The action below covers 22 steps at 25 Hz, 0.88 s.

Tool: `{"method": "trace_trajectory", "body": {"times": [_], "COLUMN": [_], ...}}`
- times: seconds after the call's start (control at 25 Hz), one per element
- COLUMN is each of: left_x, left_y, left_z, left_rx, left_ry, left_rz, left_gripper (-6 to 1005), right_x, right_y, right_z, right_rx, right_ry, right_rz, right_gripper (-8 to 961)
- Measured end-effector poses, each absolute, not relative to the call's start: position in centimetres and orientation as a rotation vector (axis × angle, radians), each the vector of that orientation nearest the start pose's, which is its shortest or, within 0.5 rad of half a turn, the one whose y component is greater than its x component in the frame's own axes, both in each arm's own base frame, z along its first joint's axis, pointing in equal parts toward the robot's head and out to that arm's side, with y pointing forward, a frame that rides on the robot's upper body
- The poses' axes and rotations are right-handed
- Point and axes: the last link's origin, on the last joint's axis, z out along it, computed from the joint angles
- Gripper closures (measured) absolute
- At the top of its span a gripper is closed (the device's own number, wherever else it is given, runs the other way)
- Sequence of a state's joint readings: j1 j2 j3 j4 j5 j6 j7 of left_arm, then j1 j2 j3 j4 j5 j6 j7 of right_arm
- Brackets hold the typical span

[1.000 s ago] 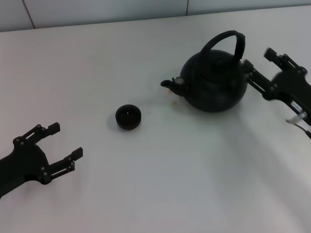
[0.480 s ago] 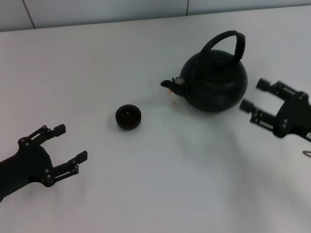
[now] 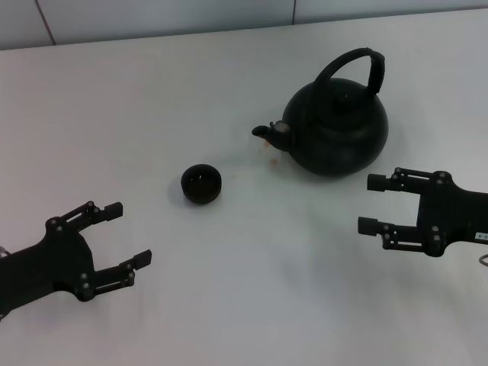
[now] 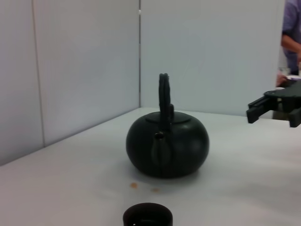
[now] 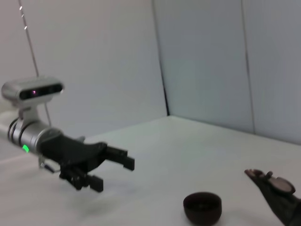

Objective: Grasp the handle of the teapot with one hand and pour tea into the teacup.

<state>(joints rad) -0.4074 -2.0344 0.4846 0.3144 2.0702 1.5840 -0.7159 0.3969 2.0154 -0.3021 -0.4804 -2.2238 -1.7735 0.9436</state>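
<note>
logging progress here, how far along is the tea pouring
The teapot stands upright on the table, spout toward the teacup, with a few drips between them. Nothing is in hand: the right gripper is open and clear of the handle, and the left gripper is open nearer the robot. The grasping and pouring look done.

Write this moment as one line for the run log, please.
right hand: open, empty, near teapot | left hand: open, idle | teacup: upright on table | handle: ungrasped

The white table [image 3: 152, 99] carries the teapot [image 3: 335, 130] and, well apart, the teacup [image 3: 201, 184].
</note>
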Motion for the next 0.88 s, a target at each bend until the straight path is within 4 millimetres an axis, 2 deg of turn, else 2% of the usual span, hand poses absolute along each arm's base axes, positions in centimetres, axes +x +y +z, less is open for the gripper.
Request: {"method": "trace_trajectory", "body": {"times": [0.32,0.88], "left_x": [-31.7,-31.3], "left_y": [26.8,27.4], "left_z": [-2.1,-2.2], "left_rx": [-2.668,-2.670], "left_ry": [-0.258,-0.255], "left_rz": [-0.716,-0.721], "left_gripper": [147,147], "right_x": [32.4,32.3], "right_y": [25.8,25.8], "right_z": [2.1,2.3], "right_rx": [-2.751,-2.756], "right_ry": [0.413,0.397], "right_rz": [0.719,0.708], "right_gripper": [232,232]}}
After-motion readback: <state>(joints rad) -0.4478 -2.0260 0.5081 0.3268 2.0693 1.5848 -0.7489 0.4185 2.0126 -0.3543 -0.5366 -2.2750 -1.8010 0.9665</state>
